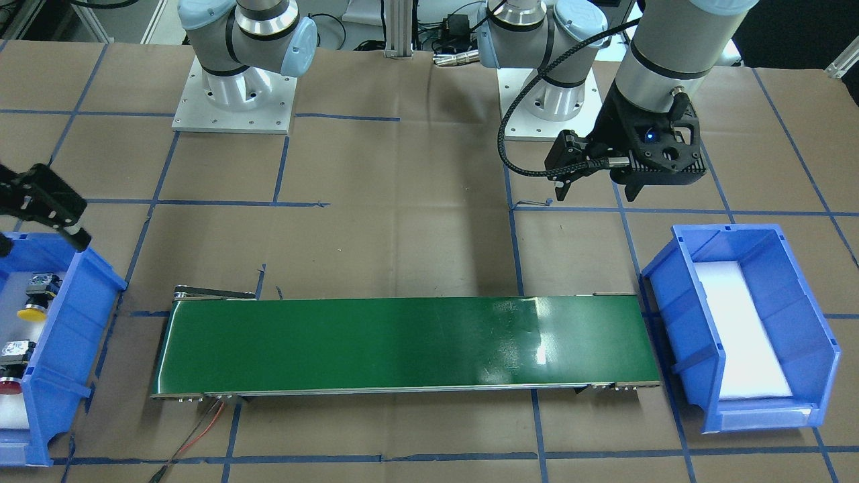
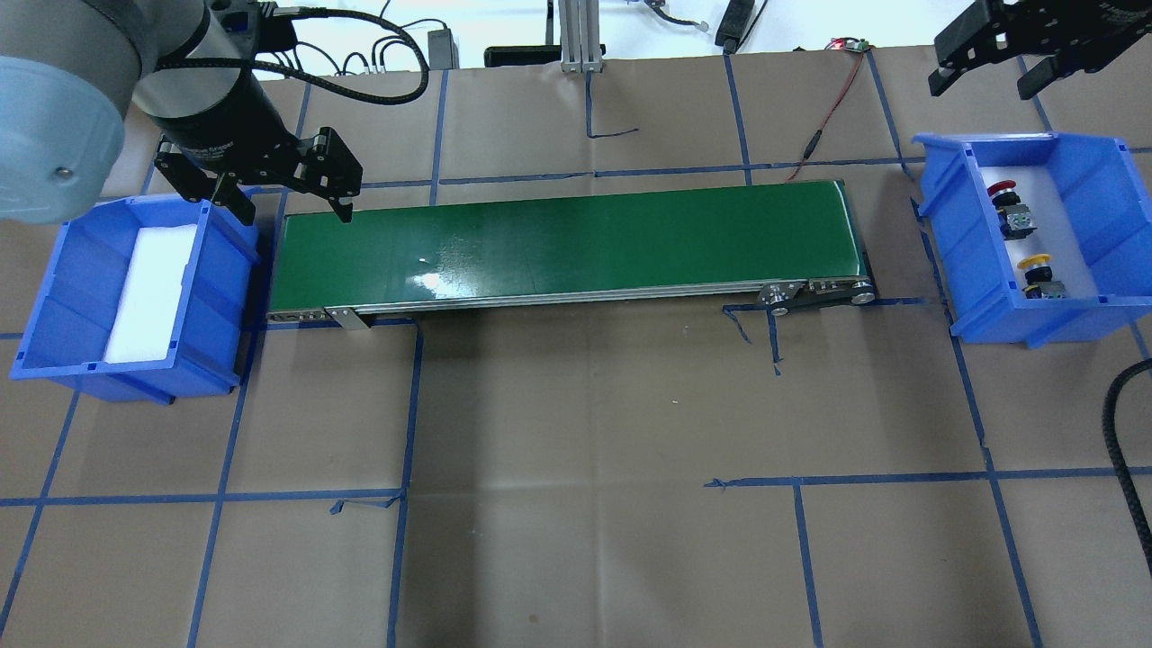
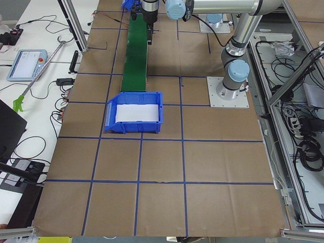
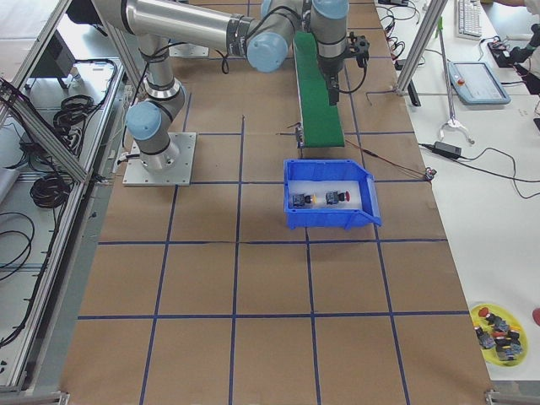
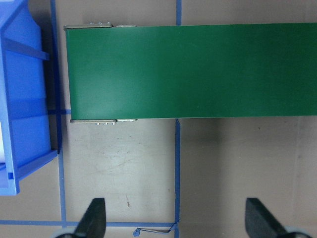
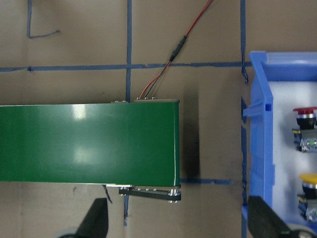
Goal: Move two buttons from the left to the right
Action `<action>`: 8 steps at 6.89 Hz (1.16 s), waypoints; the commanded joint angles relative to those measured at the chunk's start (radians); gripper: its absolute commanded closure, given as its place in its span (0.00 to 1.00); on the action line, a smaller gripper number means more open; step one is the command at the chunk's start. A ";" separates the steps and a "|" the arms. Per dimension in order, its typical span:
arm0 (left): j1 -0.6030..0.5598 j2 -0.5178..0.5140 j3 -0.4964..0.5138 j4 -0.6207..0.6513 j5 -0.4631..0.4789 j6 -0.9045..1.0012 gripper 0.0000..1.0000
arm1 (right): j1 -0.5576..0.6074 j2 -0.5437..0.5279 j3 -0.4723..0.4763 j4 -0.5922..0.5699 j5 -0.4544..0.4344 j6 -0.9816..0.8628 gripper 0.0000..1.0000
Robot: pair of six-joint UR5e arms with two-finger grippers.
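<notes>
I count two buttons, a red button (image 2: 1010, 207) and a yellow button (image 2: 1041, 275). Both lie on their sides in the right bin (image 2: 941, 209), one behind the other, caps pointing away from the robot. The left bin (image 2: 56, 297) has white foam. One green belt (image 2: 576, 238) lies between the bins. The left gripper (image 2: 297, 214) and right gripper (image 2: 981, 87) are both wide open.

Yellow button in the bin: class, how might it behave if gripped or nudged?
The yellow button looks like hard plastic, so probably stiff. It lies on its side in the blue bin; the round cap might roll when nudged, though its square block should resist. Its domed cap could slip when gripped.
</notes>
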 commanded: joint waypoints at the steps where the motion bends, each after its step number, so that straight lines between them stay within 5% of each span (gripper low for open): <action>1: 0.000 -0.002 -0.001 0.000 0.000 0.000 0.00 | 0.149 -0.136 0.124 0.034 -0.106 0.183 0.00; 3: 0.000 0.000 0.001 0.000 0.000 0.000 0.00 | 0.243 -0.177 0.203 0.026 -0.151 0.292 0.00; 8: 0.000 0.003 -0.001 0.000 0.000 0.000 0.00 | 0.266 -0.140 0.197 -0.014 -0.150 0.277 0.00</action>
